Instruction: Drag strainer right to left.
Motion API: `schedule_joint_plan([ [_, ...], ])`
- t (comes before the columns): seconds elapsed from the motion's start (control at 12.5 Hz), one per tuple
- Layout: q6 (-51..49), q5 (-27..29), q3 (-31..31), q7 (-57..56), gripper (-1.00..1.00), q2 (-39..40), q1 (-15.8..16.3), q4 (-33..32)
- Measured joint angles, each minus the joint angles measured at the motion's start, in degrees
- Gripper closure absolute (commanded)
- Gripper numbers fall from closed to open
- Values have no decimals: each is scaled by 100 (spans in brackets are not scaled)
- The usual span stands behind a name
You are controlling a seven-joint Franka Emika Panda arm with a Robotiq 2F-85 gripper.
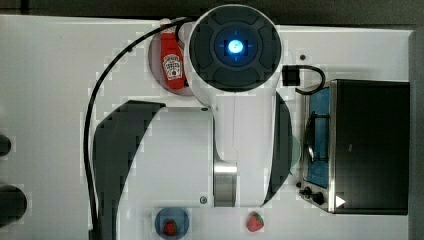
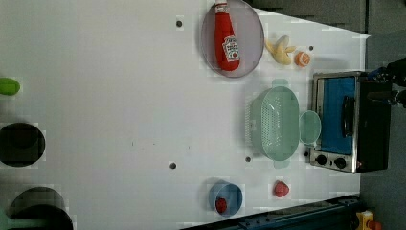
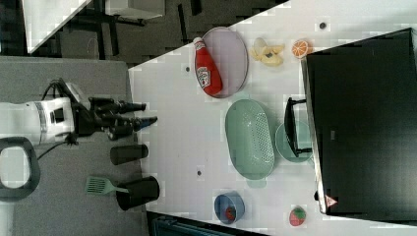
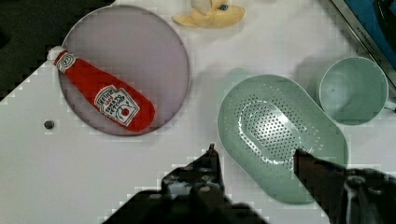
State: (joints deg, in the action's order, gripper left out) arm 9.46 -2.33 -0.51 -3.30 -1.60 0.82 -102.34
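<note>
On the white table (image 2: pixel 119 96), the strainer (image 2: pixel 274 122) is lying flat with its perforated hollow facing up, between the grey-mauve plate (image 2: pixel 251 28) and the blue bowl (image 2: pixel 226 199) as the left view shows them. In the left view it is sitting just to the left of the toaster oven (image 2: pixel 349 124), with the small pale green cup (image 2: pixel 310 127) squeezed between the two and touching or nearly touching the strainer's rim. The ketchup bottle (image 2: pixel 227 40) is resting on the plate, apart from the strainer. A peeled banana (image 2: pixel 280 48) and an orange half (image 2: pixel 302 58) are lying near the plate, toward the left view's right. One strawberry (image 2: pixel 220 204) is sitting inside the blue bowl, and another strawberry (image 2: pixel 281 189) is lying on the bare table near the oven's corner.

In the wrist view the end effector (image 4: pixel 256 154) is hanging above the table with its two dark fingers spread wide: one fingertip is standing over bare table just beside the strainer's rim, the other is showing over the strainer's lower-right part. Neither finger is touching the strainer. In the right view the end effector (image 3: pixel 142 114) is appearing well to the right view's left of the strainer, with its fingers parted.

In the top view the arm's white body is covering the middle of the table, with the ketchup bottle (image 1: pixel 171 62) peeking out beside it.
</note>
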Motion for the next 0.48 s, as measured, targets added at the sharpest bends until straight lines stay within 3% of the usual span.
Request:
schedule_joint_plan([
  [0.24,-1683,-19,-19,297,-99,-1799,-127,-1259],
  [0.48,-1308,16,-47,481,-100,-3018,-135,-1085],
])
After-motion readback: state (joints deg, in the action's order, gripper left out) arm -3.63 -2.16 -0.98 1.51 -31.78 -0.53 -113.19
